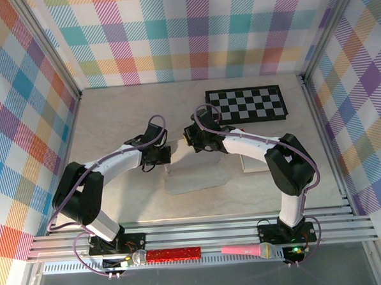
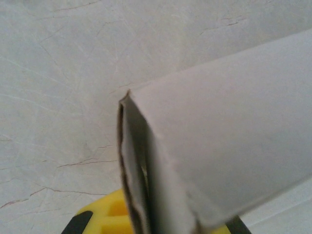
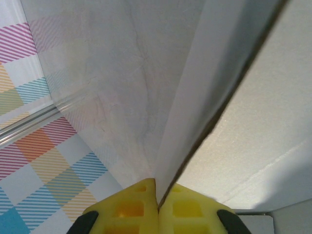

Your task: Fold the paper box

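Item under inspection: one white paper box [image 1: 195, 175], partly formed, at the centre of the pale marbled tabletop [image 1: 113, 121], between the two grippers.

In the left wrist view the white paper box [image 2: 229, 136] shows a creased corner with doubled layers along its edge and a plain, unmarked surface. In the right wrist view one thin panel [image 3: 209, 58] stands edge-on, its cut edge dark.

The left gripper [image 1: 163, 155] [image 2: 146, 222] is clamped on the folded edge. The right gripper [image 1: 193, 140] [image 3: 157, 195] is pinched tight on the thin panel.

Other items, one of each:
- A black-and-white chequered board [image 1: 246, 104] lies flat at the far right, well apart from the box.
- A red glittery stick [image 1: 174, 253] lies on the near rail.
- A pink microphone [image 1: 247, 249] lies on the near rail.
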Robot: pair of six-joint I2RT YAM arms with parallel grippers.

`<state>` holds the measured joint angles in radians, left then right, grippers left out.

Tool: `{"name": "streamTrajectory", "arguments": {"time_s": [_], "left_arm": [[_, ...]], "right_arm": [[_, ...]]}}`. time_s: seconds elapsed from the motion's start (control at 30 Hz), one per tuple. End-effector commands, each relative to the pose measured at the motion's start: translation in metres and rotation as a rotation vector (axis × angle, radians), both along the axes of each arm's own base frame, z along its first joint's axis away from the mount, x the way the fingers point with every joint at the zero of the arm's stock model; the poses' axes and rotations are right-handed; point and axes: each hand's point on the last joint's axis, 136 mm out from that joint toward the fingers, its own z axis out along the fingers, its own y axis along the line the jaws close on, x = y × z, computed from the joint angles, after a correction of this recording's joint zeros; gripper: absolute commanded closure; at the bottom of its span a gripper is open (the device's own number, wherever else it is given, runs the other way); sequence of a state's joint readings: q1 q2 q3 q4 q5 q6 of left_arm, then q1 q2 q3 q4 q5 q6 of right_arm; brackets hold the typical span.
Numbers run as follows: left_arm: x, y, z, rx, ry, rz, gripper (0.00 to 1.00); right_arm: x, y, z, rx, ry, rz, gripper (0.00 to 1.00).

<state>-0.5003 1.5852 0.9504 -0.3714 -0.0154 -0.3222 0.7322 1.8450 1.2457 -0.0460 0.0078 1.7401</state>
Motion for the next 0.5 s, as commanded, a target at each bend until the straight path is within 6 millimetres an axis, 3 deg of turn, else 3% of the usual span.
{"name": "streamTrajectory", "arguments": {"time_s": [0.0,0.17,0.33,0.47], "left_arm": [[0.001,0.016,0.005,0.108,-0.044,0.077,1.0],[-0.005,0.011,0.006,0.128,-0.053,0.076,1.0],[-0.013,0.018,0.019,0.145,-0.091,0.038,1.0],[-0.02,0.021,0.029,0.162,-0.101,-0.018,1.0]], "right_arm": [[-0.016,0.0,0.0,-0.025,0.052,0.026,1.0],[-0.021,-0.001,0.009,-0.025,0.04,0.042,1.0],[-0.025,-0.039,0.05,-0.126,-0.058,0.088,0.52],[-0.028,-0.083,0.086,-0.189,-0.18,0.117,0.4]]}}
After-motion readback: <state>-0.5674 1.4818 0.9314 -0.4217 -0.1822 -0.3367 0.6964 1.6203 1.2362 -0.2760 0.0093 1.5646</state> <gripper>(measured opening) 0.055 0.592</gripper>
